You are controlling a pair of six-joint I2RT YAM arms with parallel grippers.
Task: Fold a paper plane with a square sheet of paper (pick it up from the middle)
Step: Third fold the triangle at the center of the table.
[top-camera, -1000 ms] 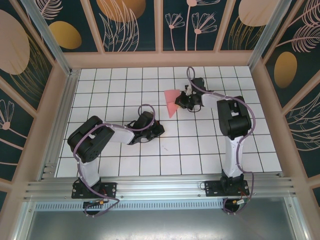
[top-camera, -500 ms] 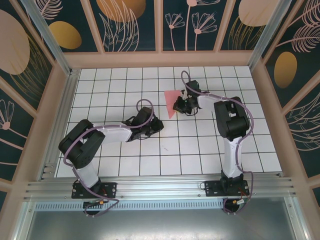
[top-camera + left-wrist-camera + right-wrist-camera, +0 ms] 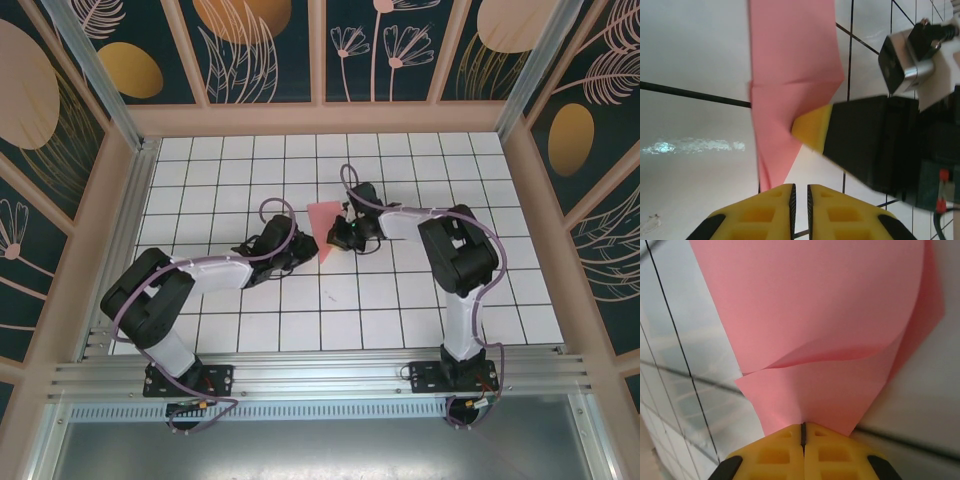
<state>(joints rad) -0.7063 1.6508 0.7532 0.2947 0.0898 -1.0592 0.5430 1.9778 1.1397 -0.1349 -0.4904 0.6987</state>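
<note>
- Where the left arm stretches over the white tiled table [image 3: 200, 190], the left pincer [image 3: 800, 190] has its fingers drawn almost together, with only a slit between them, and grips nothing.
- Seen from above, the pink paper [image 3: 322, 217], folded to a point, sits at 1 o'clock from that pincer, its tip just beside the yellow fingertips [image 3: 775, 200].
- At 5 o'clock of the paper, the right pincer [image 3: 803, 427] is clamped tight on its edge, and a loose flap curls above.
</note>
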